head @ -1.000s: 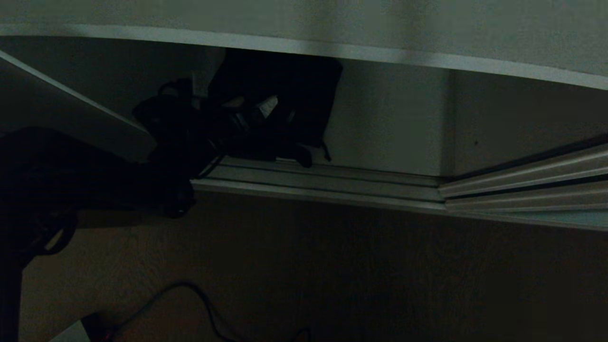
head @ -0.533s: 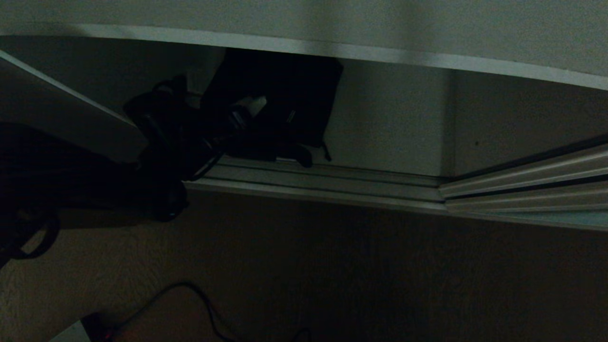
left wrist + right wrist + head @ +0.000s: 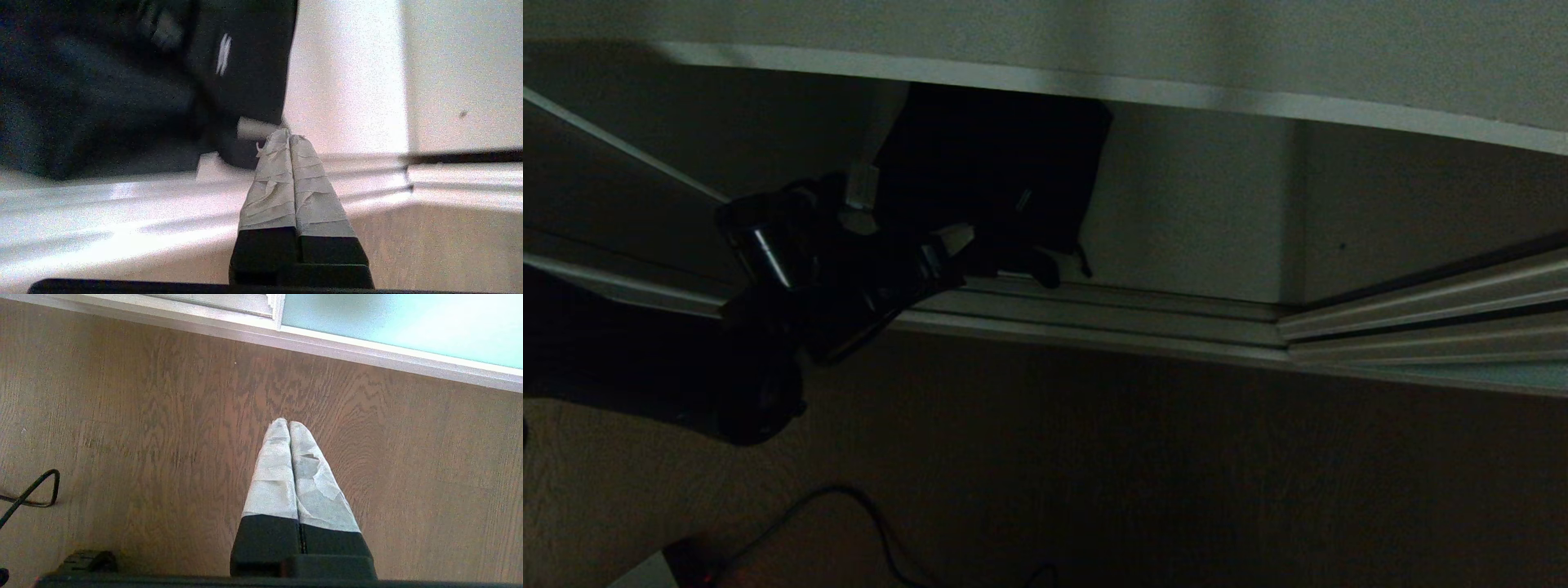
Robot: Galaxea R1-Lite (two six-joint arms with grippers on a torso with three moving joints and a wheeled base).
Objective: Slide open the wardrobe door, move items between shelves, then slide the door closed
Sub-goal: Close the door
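- Two grippers are seen, and both have their taped fingers pressed together.
- The left gripper (image 3: 289,136) is seen at the lower front corner of the black bag (image 3: 1005,163), its fingertips just beside a small pale tab at that corner; whether anything is pinched between the fingers cannot be told.
- In the head view the left gripper's fingertips are found over the lower left part of the bag, above the door track (image 3: 1094,314).
- The bag is set upright inside the wardrobe, under the shelf (image 3: 1143,49) and just behind the track, with its back near the pale rear wall (image 3: 1201,212).
- A small white mark is shown on the side of the bag (image 3: 245,61) in the left wrist view, and a darker fold of fabric is seen beside the bag, away from the fingers.
- The bag's top edge is hidden by the front edge of the shelf.
- The right gripper (image 3: 289,424) is held over the wooden floor (image 3: 143,416), well apart from the bag, with nothing between its clenched fingers.
- The sliding door (image 3: 408,322), pale teal with a silver frame, is seen beyond the right gripper, standing in its track at the floor's edge.
- A black cable (image 3: 32,494) is laid on the floor, well apart from the bag.
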